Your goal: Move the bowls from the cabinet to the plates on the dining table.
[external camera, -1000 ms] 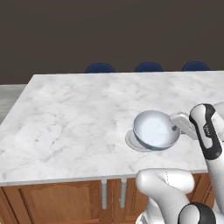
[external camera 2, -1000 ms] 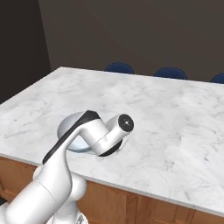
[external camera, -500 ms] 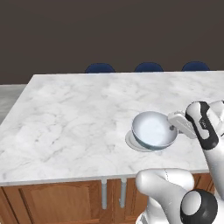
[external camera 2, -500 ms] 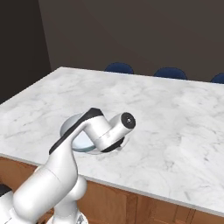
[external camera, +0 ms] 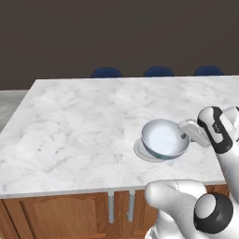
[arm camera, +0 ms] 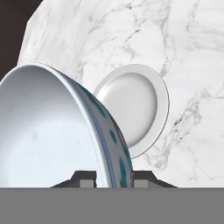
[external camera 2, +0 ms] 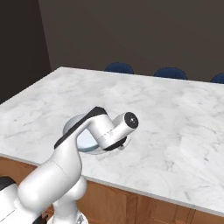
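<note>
From the left base view, the white bowl (external camera: 165, 139) hangs just over a small white plate (external camera: 142, 151) near the front edge of the marble dining table (external camera: 79, 126), tipped a little so its pale inside faces the camera. The gripper (external camera: 186, 132) comes in from the right and meets the bowl at its right-hand rim. 3 blue chair backs (external camera: 107, 73) peek over the far side of the table. From the right base view, the arm's wrist (external camera 2: 114, 130) covers most of the bowl (external camera 2: 74, 127), of which just a pale arc shows to the left of the hand; I cannot see the jaws from here. In the hand view, the gripper (arm camera: 113, 178) is clamped on the bowl's rim (arm camera: 111, 151), 1 dark tip on each side of the wall, blue-green patterning on the outer face. Beyond the bowl lies the plate (arm camera: 133, 105), flat on the marble and clear of the rim.
</note>
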### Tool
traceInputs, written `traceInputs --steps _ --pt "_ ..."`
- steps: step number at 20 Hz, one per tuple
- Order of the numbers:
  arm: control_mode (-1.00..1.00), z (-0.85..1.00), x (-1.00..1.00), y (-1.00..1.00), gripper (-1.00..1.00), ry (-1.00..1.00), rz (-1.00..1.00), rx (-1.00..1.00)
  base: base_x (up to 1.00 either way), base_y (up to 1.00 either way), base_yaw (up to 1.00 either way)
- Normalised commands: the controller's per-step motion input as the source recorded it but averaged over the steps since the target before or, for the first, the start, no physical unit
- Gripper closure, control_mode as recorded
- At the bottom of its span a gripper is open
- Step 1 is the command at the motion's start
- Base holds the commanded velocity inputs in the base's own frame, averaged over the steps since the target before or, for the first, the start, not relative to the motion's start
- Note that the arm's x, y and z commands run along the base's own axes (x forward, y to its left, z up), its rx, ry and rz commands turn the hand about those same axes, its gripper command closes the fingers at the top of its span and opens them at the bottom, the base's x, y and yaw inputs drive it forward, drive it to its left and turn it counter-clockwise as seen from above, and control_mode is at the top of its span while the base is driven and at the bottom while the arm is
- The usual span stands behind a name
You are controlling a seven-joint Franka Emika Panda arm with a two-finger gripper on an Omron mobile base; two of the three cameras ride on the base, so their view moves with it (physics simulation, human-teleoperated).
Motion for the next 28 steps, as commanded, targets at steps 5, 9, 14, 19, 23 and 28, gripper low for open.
traceInputs --steps 5,9,14,19,23,28 --pt "-1.0 -0.04 0.2 0.0 1.0 0.0 0.0 0.0 0.0 0.0 0.0" --pt "-1.0 -0.14 0.32 0.0 1.0 0.0 0.0 0.0 0.0 0.0 0.0" --pt "-1.0 -0.22 0.29 -0.02 1.0 0.0 0.0 -0.01 0.0 0.0 0.0" --pt "-1.0 -0.25 0.23 -0.05 1.0 0.0 0.0 -0.01 0.0 0.0 0.0" --pt "-1.0 -0.2 0.18 -0.12 1.0 0.0 0.0 0.0 0.0 0.0 0.0" --pt "-1.0 -0.11 0.15 -0.09 1.0 0.0 0.0 0.0 0.0 0.0 0.0"
